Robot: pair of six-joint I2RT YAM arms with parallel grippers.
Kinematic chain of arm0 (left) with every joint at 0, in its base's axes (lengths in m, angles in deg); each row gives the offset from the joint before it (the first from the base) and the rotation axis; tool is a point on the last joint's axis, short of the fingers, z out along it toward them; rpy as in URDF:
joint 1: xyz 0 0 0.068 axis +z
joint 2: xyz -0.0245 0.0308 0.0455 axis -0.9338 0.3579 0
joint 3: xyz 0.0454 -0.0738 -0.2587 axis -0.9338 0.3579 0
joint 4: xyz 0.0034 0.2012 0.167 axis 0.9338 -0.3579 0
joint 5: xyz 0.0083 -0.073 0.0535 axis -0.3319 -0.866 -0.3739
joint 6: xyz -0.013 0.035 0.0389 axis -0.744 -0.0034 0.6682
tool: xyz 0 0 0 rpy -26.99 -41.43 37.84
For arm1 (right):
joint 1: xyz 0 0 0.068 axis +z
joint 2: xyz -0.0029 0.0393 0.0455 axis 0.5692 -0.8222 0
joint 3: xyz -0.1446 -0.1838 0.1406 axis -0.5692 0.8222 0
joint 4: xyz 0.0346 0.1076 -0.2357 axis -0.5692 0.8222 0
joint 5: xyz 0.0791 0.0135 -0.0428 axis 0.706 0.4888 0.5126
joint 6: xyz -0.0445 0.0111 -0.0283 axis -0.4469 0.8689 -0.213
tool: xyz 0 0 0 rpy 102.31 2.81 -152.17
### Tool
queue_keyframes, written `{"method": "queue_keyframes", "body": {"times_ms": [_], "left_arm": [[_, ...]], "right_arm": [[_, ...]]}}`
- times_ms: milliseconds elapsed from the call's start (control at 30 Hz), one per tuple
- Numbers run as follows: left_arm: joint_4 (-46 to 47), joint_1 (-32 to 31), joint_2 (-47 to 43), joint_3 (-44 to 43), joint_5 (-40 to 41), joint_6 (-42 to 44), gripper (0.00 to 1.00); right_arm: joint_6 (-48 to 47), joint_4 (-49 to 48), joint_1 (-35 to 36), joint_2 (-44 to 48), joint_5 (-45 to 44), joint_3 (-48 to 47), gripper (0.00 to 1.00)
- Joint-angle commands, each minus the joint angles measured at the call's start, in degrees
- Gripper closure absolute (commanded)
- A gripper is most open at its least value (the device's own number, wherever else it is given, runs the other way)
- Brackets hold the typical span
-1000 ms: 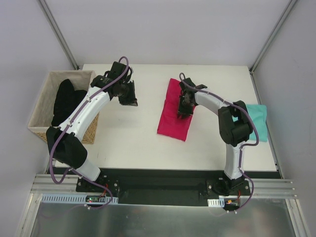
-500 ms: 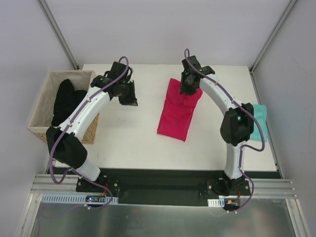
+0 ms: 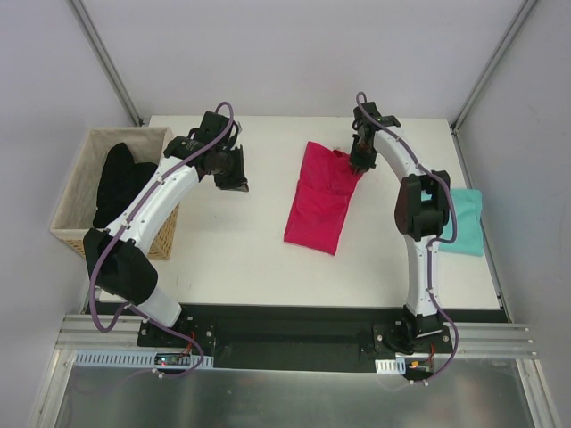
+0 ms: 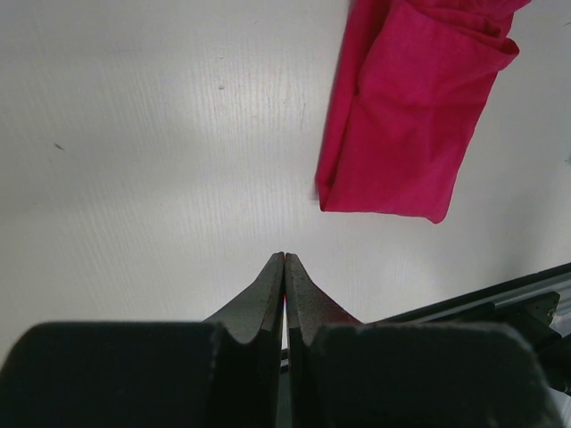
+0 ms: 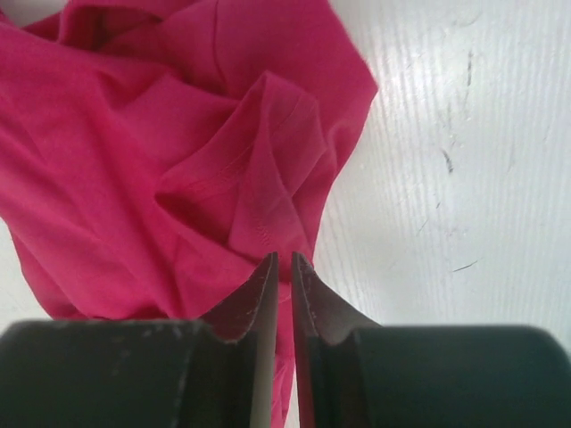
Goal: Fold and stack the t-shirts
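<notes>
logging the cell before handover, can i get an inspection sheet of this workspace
surface: white table, faint scuff marks
job's things: bright magenta-pink cloth t-shirt roughly folded mid-table, far corner rumpled; teal cloth t-shirt at the right edge, partly hidden by the right arm
clutter: woven basket at the table's left edge, black garment inside
end effectors: left end effector shut, empty, over bare table; right end effector shut, empty, just above the magenta shirt
cables: purple cable along each arm
surroundings: pale walls, metal mounting rail at the near edge
</notes>
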Motion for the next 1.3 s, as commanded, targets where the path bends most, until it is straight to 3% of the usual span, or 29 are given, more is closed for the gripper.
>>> {"method": "queue_keyframes", "body": {"times_ms": [0,367,633,700,867,1000,1267], "left_arm": [[0.03,-0.48,0.24,-1.31,-0.15,0.83,1.00],[-0.85,-0.39,1.83,-2.72,-0.33,0.74,1.00],[-1.11,-0.48,3.67,-2.37,-1.55,0.91,1.00],[-1.11,-0.48,4.89,-1.76,-2.52,0.91,0.98],[0.81,-1.09,6.40,0.97,-3.05,1.70,0.90],[2.66,-1.80,7.18,4.21,-3.66,2.49,0.89],[5.39,-5.40,9.12,9.05,-4.02,2.76,0.91]], "right_arm": [[-2.33,1.66,-0.81,0.77,-0.94,-4.51,0.86],[-2.42,1.39,-5.03,-1.08,-2.61,-4.86,0.86],[-0.93,0.69,-5.29,0.14,0.99,-3.11,0.89],[-0.05,-1.14,-5.03,3.83,1.34,1.71,0.89],[1.80,-4.67,-3.54,13.15,-0.50,14.19,0.74],[3.38,-7.48,-2.13,19.91,-1.64,24.47,0.73],[6.01,-7.49,4.19,28.18,-3.84,33.72,0.72]]}}
